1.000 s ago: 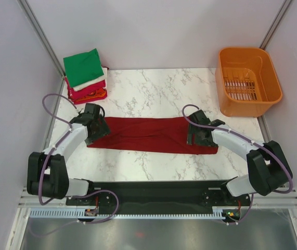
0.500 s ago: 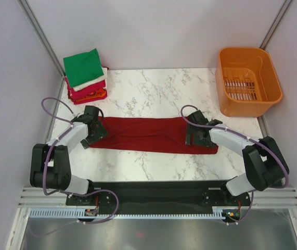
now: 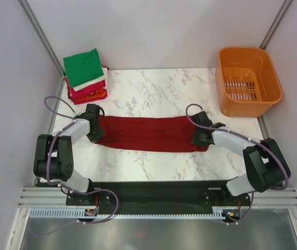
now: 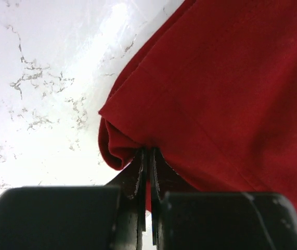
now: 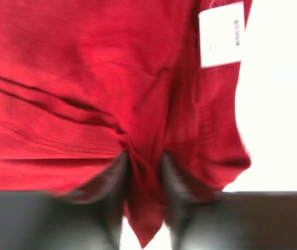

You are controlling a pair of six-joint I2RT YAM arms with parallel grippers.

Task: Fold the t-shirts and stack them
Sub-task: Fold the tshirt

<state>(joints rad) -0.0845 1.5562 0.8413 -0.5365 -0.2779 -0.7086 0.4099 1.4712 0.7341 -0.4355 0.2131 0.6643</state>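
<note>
A large, plain dark red cloth t-shirt (image 3: 147, 134) lay across the middle of the white marble-patterned tabletop (image 3: 158, 88), drawn out into a long, narrow band that ran from left to right. Each end of the band was held by one arm.

In the left wrist view, the left fingers (image 4: 141, 174) were nearly pressed together, with only a thin slit between them. They pinched a small fold at the shirt's left edge, where the cloth curled under itself just above the tabletop.

In the right wrist view, which was blurred, the right fingers (image 5: 116, 179) were clamped on a gathered bunch of the same cloth. Creases fanned out from the pinch, and a point of fabric hung below it. A white rectangular label (image 5: 221, 34) showed on the shirt near its edge.

At the far left corner sat a stack of folded shirts, well apart from the red band. It had a green folded shirt (image 3: 83, 66) on top, a white one (image 3: 100, 78) under it, then a pink-red one (image 3: 79, 92) and an orange one (image 3: 100, 95) at the bottom. An orange plastic basket (image 3: 252, 107) stood at the far right corner.
</note>
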